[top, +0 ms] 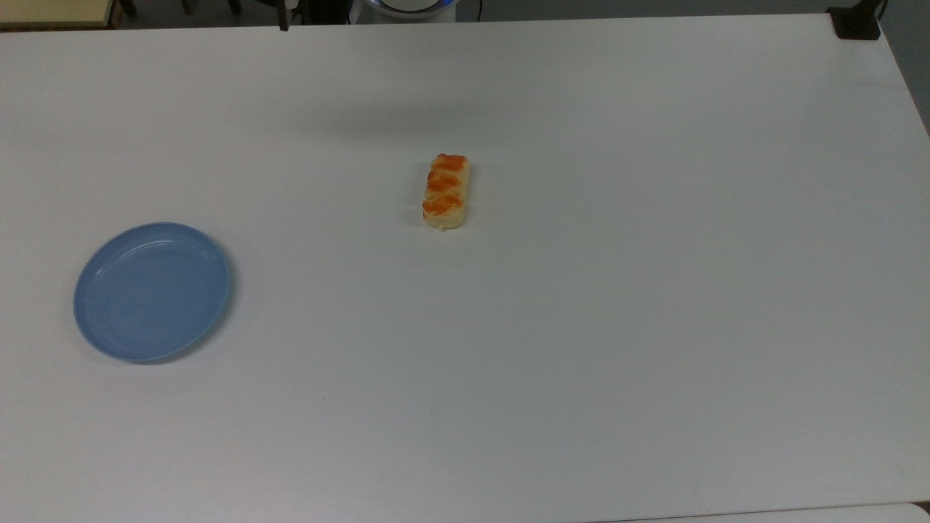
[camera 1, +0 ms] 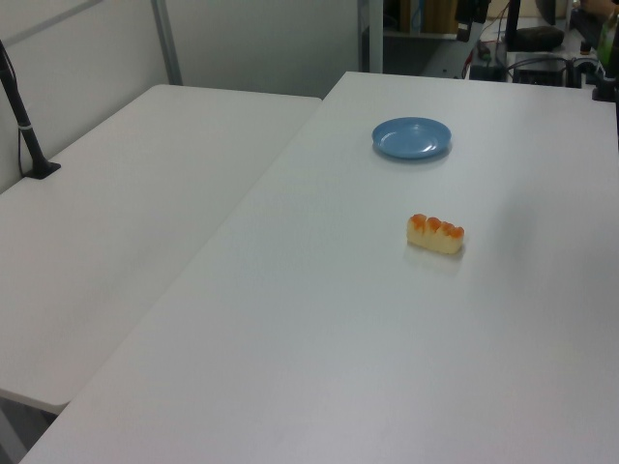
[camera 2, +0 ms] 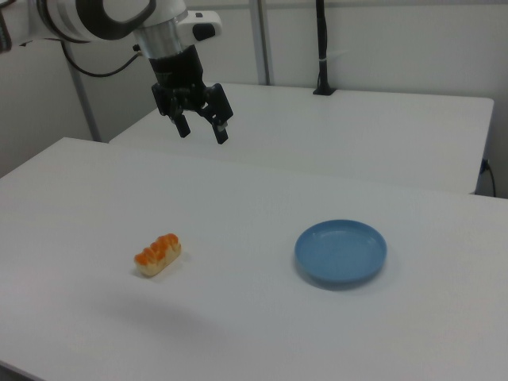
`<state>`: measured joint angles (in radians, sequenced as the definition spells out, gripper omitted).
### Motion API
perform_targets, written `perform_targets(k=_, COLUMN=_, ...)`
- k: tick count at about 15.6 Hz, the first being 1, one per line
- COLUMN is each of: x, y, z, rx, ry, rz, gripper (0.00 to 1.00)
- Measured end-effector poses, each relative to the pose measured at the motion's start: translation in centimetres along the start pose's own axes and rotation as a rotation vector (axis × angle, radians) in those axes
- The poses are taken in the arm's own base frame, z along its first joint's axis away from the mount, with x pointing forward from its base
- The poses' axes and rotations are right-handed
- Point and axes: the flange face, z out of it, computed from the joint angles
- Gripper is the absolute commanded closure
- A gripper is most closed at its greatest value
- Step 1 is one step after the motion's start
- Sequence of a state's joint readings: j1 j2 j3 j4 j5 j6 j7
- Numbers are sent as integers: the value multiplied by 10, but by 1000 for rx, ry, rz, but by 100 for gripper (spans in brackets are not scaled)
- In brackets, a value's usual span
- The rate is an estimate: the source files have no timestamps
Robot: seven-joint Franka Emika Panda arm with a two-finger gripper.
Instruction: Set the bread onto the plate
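White robot arm (camera 2: pixel 95 16) cut off by the right view's top and left edges, white worktop (top: pixel 581 327) cut off at the top view's left, right and bottom edges, dark clamp-like object (top: pixel 857 22) cut at the top edge.

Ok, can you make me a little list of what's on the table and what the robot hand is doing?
bread: lying flat on the white table, orange bumps up, nothing touching it
plate: light blue, nothing on it, away from the bread
hand: up in the air above the table, fingers open, holding nothing
job: bread not on the plate yet
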<state>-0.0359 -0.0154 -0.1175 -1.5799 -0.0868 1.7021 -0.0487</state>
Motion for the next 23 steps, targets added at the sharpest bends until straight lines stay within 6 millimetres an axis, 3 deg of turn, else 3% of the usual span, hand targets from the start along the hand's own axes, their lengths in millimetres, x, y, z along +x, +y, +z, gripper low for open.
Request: perform_targets(k=23, x=1, y=-10, z=2, rx=79, ry=0, rz=5, gripper=0)
